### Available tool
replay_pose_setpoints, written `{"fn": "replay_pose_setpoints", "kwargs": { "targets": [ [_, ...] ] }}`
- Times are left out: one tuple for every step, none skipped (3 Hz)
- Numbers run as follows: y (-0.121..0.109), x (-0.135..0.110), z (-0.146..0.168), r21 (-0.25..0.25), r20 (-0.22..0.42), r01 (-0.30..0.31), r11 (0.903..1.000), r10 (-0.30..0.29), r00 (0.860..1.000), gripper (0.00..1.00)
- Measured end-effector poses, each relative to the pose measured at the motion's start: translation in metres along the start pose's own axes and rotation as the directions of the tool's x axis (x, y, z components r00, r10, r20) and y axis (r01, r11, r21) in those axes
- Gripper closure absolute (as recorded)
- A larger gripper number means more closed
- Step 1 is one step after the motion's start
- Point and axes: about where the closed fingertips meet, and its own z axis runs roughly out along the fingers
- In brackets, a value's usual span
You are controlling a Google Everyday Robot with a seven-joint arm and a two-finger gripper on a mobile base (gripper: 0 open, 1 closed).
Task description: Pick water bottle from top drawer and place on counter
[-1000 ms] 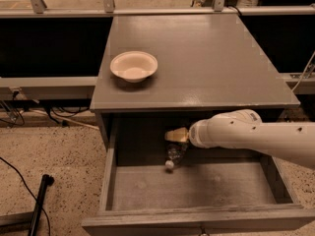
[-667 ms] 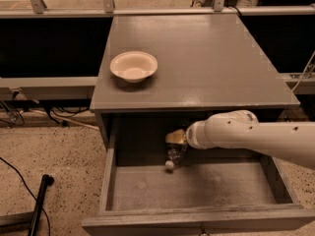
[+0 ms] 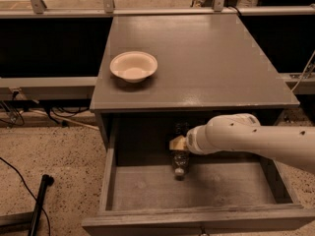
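The water bottle lies in the open top drawer, near the back middle, with its white cap pointing toward the drawer front. My gripper reaches in from the right under the counter and sits right over the bottle's middle, in the shadow. The white arm crosses the right half of the drawer. Whether the gripper touches the bottle is hidden.
A pale round bowl stands on the counter's left side. The drawer's front wall and side walls bound the gripper. A black pole lies on the speckled floor at the left. Cables run along the floor at far left.
The arm and gripper have dropped slightly lower over the bottle. The bottle's cap end sits a little further right and forward than before.
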Motion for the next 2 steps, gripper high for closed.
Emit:
{"fn": "replay_pose_setpoints", "kwargs": {
  "targets": [
    [0.022, -0.013, -0.028, -0.078, 0.060, -0.003, 0.9969, 0.007, 0.998, 0.76],
    [0.060, -0.014, -0.081, -0.172, 0.133, 0.026, 0.9848, -0.003, 0.991, 0.76]
  ]
}}
